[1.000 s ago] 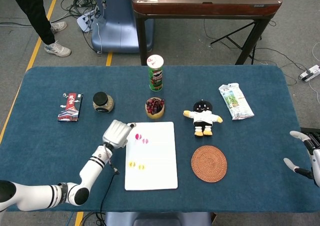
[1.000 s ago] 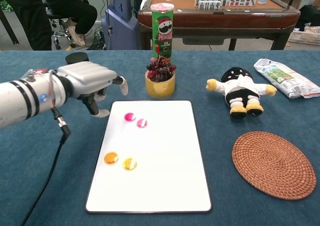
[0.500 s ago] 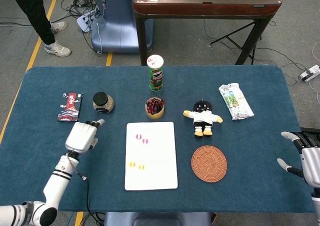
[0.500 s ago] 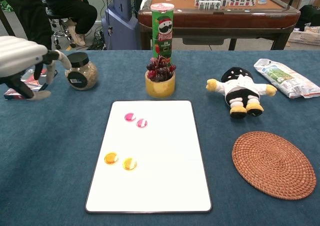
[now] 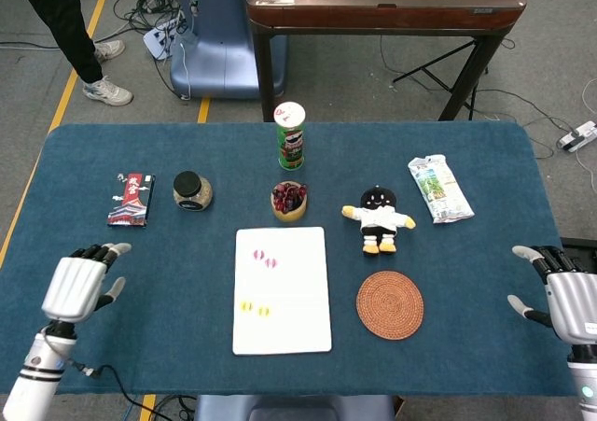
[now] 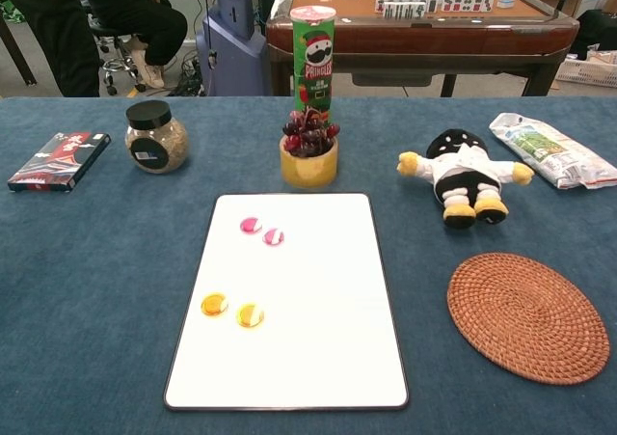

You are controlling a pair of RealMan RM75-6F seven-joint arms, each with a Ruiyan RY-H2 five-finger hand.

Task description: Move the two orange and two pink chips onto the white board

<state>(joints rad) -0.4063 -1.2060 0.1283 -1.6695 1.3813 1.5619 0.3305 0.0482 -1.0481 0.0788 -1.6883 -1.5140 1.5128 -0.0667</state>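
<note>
My left hand (image 5: 76, 286) hovers empty with fingers apart, well off to the left of the white board (image 5: 297, 323). My right hand (image 5: 565, 300) hangs open far to the board's right. Between my hands, two pink chips (image 5: 263, 258) and two orange chips (image 5: 254, 307) lie on the board.

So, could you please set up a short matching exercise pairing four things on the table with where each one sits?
Things:
1. pink chips
2. woven coaster
3. glass jar
4. plush toy

Places:
A. right of the white board
B. on the board's upper part
C. beside the snack packet
D. next to the red and black box

Pairs: 1-B, 2-A, 3-D, 4-C
</note>
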